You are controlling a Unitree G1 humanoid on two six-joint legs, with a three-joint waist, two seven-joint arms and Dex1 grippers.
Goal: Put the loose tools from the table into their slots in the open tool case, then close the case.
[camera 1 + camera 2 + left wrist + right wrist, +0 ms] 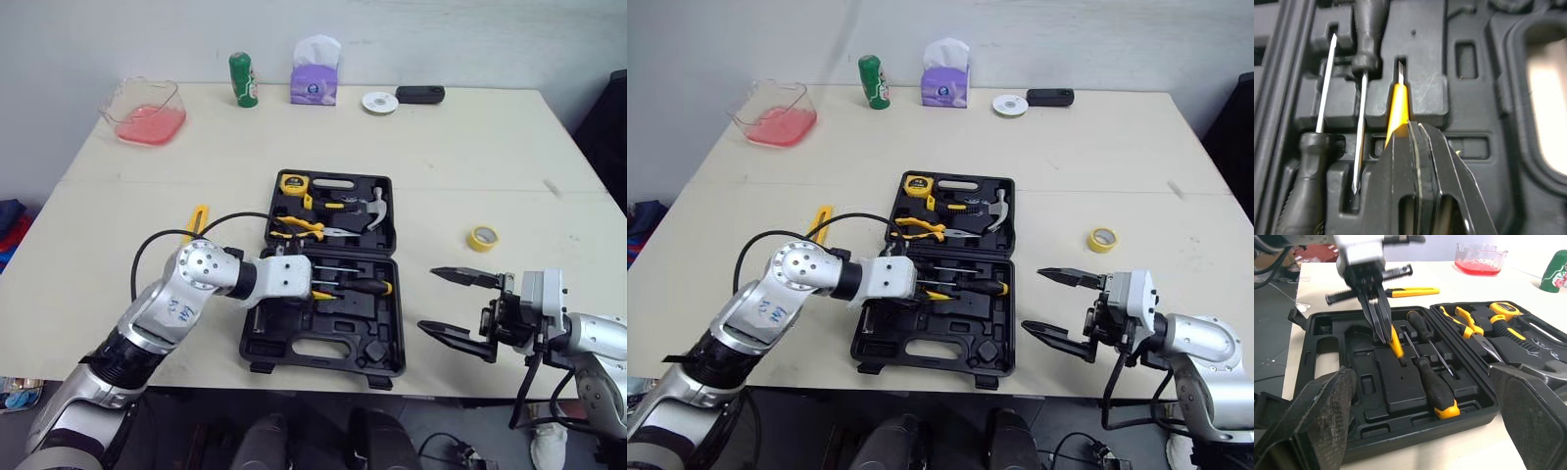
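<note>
Take 12 o'clock as pointing away from the robot across the worktop [470, 157].

1. Locate the open tool case [294, 351] at the near centre of the worktop. Its lid half lies at 12 o'clock and its tray half at 6 o'clock.
2. Check the left pincer [1383, 335]. It is over the tray half, with its fingers pressed together on a slim yellow tool [1398, 105]. The metal tip of that tool sits in a narrow slot of the tray.
3. Note two black-handled screwdrivers [1426, 369] seated in the tray just beside the yellow tool, with their shafts roughly parallel to it.
4. Check the right pincer [431, 299]. It hangs at the case's 3 o'clock, clear of the case, with its fingers spread wide and nothing between them.
5. Confirm the lid contents: a yellow tape measure [292, 183], yellow-handled pliers [299, 228] and a hammer [377, 208].
6. Find the loose items. A yellow utility knife [199, 221] lies on the worktop at the case's 10 o'clock. A yellow tape roll [481, 237] lies at its 2 o'clock, well apart from it.
7. Along the 12 o'clock edge stand a clear tub of pink liquid [147, 113], a green can [243, 78] and a tissue box [314, 73].
</note>
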